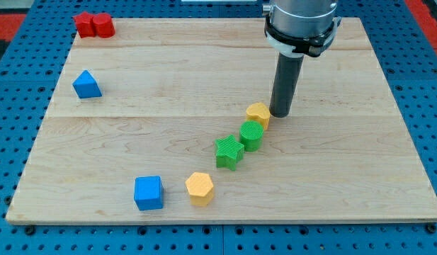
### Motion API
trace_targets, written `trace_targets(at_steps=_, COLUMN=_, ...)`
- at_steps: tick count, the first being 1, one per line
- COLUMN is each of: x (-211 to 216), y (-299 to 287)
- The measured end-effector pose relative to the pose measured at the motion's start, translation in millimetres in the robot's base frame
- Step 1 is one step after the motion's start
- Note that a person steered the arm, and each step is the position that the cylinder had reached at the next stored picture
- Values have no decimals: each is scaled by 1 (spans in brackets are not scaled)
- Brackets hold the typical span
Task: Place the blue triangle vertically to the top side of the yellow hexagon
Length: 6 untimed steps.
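Pale wooden board [204, 78] with plank seams, sitting on a blue pegboard bench [13, 28] full of holes; bit of red at the top right corner, can't tell what it is. I have no fingers, just a dark rod, so nothing opens, closes or holds. My tip [281, 113] is down on the board, right of centre, just beside a small yellow block [258, 113] at its 3 o'clock; contact can't be confirmed. From that block a chain runs toward 7 o'clock: green cylinder [251, 134], then green star [229, 151], close together. Blue triangle [86, 84] sits far left, at 9 o'clock from my tip, well apart. Yellow hexagon [200, 188] is near the bottom edge, blue cube [149, 193] just at its 9 o'clock. 2 red blocks [93, 25] touch each other in the top left corner, shapes unclear.
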<state>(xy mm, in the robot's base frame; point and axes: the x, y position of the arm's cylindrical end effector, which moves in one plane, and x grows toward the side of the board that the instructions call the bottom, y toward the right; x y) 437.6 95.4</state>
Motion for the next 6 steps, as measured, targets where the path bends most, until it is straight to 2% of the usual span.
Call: trace_targets(at_steps=6, x=0, y=21)
